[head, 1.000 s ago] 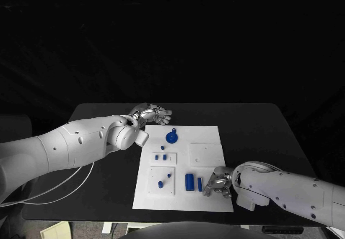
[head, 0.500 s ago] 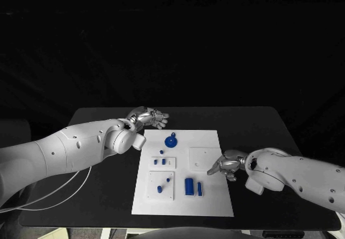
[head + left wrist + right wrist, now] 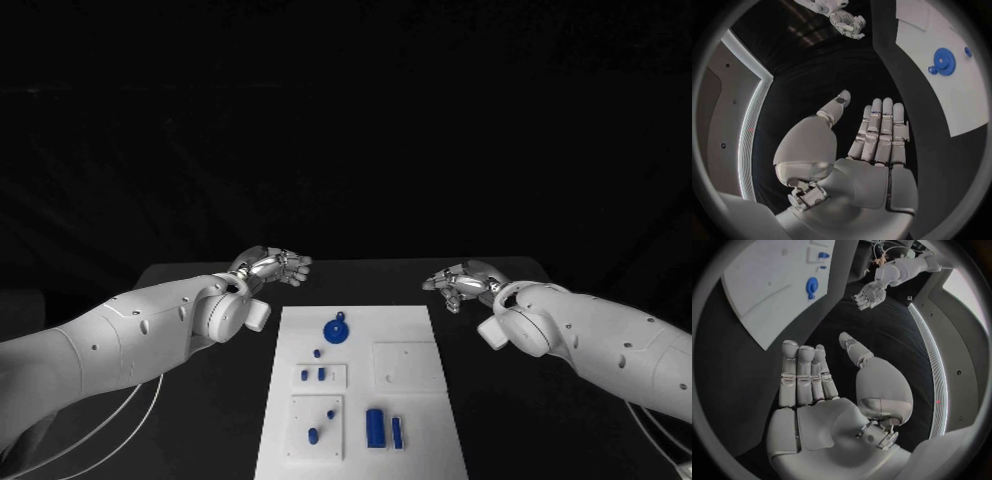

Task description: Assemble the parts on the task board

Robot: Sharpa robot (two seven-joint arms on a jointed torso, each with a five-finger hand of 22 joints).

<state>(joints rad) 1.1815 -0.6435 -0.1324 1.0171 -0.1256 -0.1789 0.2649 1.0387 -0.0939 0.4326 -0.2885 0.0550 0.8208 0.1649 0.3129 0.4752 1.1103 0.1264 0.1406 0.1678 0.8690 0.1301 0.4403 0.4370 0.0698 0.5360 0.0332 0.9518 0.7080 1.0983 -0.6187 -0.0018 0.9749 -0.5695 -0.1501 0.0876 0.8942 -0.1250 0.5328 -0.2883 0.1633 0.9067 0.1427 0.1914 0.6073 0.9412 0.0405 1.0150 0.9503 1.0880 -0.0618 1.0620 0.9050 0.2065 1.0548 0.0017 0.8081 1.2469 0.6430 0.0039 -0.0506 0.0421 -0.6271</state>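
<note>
- Black table [image 3: 202, 400] carries the white rectangular task board [image 3: 433, 440] with small blue parts [image 3: 336, 331].
- Left hand [image 3: 271, 266] and right hand [image 3: 463, 281] hover beyond the board's far end, fingers spread, grasping nothing.

Three cameras: one overhead, one behind each wrist.
The head view looks down from above at the black table [image 3: 202, 400] and the white task board [image 3: 361, 395]. Each fisheye wrist view sits close behind its own hand, facing along the fingers; both share the board's far end with its round blue part [image 3: 944, 61].
</note>
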